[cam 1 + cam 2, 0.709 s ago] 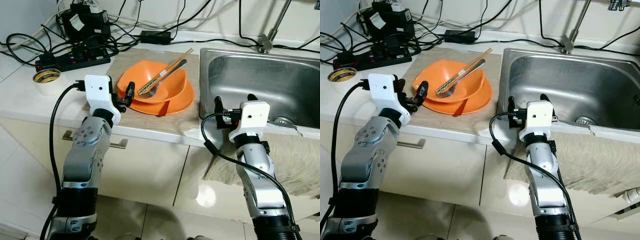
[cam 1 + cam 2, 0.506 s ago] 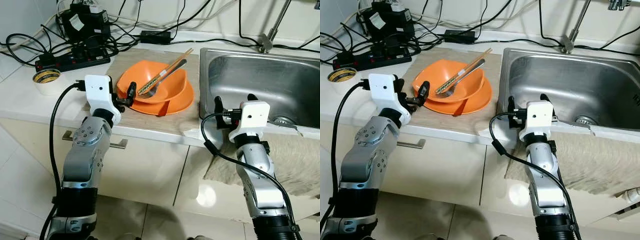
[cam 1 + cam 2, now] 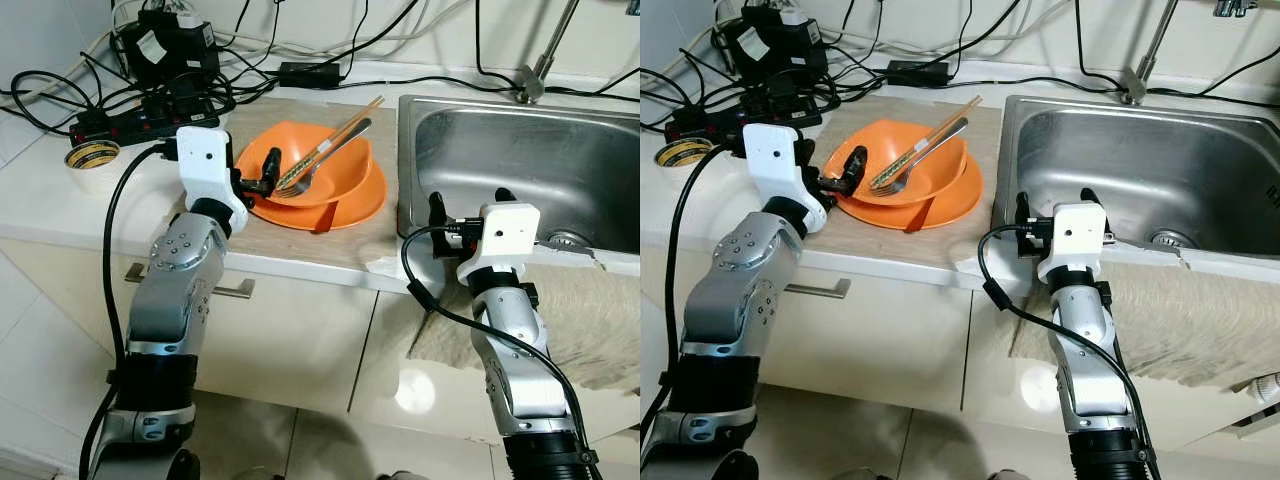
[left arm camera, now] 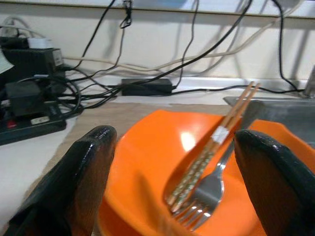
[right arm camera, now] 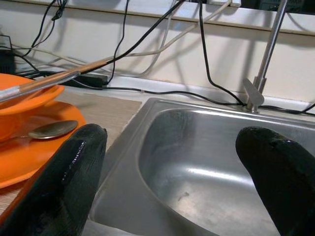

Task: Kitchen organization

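The orange bowl (image 3: pixel 320 165) sat on an orange plate (image 3: pixel 355 205) on a tan mat (image 3: pixel 300 235) on the desk (image 3: pixel 40 200), just left of the steel sink (image 3: pixel 520 160). A fork (image 3: pixel 320 160) and a pair of chopsticks (image 3: pixel 345 128) lay across the bowl, the chopstick tips reaching past its far rim.

The left gripper (image 3: pixel 262 178) was at the bowl's near-left rim with its fingers (image 4: pixel 83 172) spread wide; the left wrist view showed the bowl, fork tines and patterned chopstick ends lying between them, none touched. The head views hid most of one finger behind the white wrist housing.

The right gripper (image 3: pixel 1052 215) hung at the sink's front edge, fingers (image 5: pixel 74 172) wide apart. Its wrist view showed a spoon (image 5: pixel 51 129) lying on the plate under the bowl, which the head views gave only as a dark sliver, plus the sink basin and faucet stem (image 5: pixel 268 49).

At the back of the desk lay a power strip (image 3: pixel 140 120) and tangled black cables (image 3: pixel 60 85); a tape roll (image 3: pixel 92 155) stood on a white cup. A grey towel (image 3: pixel 600 320) hung over the desk front, cut off at the frame edge.
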You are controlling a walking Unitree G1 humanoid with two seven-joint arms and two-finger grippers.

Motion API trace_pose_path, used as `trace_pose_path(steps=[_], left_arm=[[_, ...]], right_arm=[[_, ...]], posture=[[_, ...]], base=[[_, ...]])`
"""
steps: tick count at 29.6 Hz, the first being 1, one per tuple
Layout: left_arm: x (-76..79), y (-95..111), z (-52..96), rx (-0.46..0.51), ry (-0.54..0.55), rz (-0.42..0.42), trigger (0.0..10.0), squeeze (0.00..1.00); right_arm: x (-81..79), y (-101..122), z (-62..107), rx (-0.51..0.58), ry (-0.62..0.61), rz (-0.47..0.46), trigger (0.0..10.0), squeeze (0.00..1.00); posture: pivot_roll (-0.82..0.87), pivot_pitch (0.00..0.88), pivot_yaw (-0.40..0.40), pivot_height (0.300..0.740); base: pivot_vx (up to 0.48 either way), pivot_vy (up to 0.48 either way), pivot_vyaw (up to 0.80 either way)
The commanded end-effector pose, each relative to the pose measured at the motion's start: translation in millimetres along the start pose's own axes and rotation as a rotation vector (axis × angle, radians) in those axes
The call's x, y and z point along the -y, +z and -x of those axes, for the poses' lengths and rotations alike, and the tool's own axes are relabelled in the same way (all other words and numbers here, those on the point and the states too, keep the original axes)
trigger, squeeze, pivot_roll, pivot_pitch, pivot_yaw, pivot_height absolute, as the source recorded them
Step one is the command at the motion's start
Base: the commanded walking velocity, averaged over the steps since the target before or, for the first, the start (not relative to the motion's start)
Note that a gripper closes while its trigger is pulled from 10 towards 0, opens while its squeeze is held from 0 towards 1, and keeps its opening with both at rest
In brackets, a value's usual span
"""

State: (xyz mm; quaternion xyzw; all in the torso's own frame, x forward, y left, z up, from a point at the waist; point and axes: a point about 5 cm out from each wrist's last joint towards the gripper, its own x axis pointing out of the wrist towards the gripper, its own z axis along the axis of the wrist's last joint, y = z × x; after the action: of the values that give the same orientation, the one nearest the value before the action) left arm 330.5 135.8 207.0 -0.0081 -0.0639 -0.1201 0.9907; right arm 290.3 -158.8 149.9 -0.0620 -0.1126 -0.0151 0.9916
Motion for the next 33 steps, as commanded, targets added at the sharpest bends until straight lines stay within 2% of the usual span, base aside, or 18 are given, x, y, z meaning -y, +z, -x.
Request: trace_pose_path(steps=[1,4,8,13,19,23,27,33], left_arm=[[7.4,8,0.9,0.042,-0.037,-0.023,10.0,0.00],[9.3,9,1.3,0.053,-0.043,-0.030,10.0,0.00],[9.8,14,-0.6,0.071,-0.036,-0.032,10.0,0.00],[3.0,23,-4.0,0.080,-0.008,-0.042,10.0,0.00],[1.9,21,-4.1,0.065,-0.004,-0.035,10.0,0.00],[4.5,21,-4.2,0.064,-0.015,-0.039,10.0,0.00],[12.1,24,-3.4,0.075,-0.051,-0.028,10.0,0.00],[22.1,32,-2.1,0.127,-0.092,-0.035,10.0,0.00]], right_arm=[[1.6,-1,1.5,0.003,-0.015,0.005,10.0,0.00],[3.0,2,0.7,0.017,-0.023,0.011,10.0,0.00],[14.1,20,-8.7,0.082,-0.050,0.035,10.0,0.00],[29.3,28,-14.0,0.103,-0.071,0.068,10.0,0.00],[41.5,33,-16.8,0.115,-0.098,0.089,10.0,0.00],[42.3,30,-14.6,0.102,-0.103,0.091,10.0,0.00],[36.1,24,-9.2,0.083,-0.101,0.080,10.0,0.00],[32.9,18,-6.7,0.063,-0.099,0.074,10.0,0.00]], posture=[[0.01,0.000,0.047,0.740],[0.01,0.000,0.047,0.740],[0.01,0.000,0.047,0.740],[0.01,0.000,0.050,0.740],[0.00,0.000,0.053,0.740],[0.00,0.000,0.053,0.740],[0.00,0.000,0.055,0.740],[0.00,0.000,0.057,0.740]], base=[[0.000,0.000,0.00],[0.000,0.000,0.00],[0.000,0.000,0.00],[0.000,0.000,0.00],[0.000,0.000,0.00],[0.000,0.000,0.00],[0.000,0.000,0.00],[0.393,0.000,0.00]])
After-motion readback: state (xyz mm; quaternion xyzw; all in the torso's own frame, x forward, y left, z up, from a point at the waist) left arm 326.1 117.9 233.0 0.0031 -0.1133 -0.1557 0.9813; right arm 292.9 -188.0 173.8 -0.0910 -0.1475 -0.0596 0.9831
